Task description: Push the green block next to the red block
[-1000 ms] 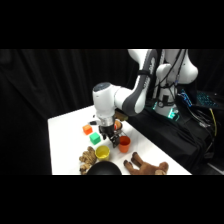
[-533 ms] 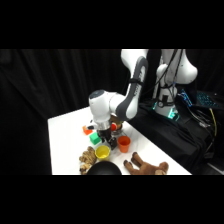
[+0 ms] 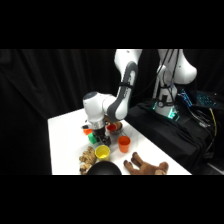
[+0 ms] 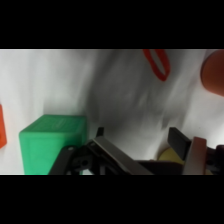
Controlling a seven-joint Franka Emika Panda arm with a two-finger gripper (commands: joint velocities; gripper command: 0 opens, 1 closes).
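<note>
Down low, claw (image 4: pixel 137 142) fingers apart and empty, green block (image 4: pixel 52 142) just beside one finger

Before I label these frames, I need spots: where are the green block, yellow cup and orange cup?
green block (image 4: pixel 52 142): wrist view, its front face.
yellow cup (image 3: pixel 102 151): side view, its open top.
orange cup (image 3: pixel 124 144): side view, its side wall.
</note>
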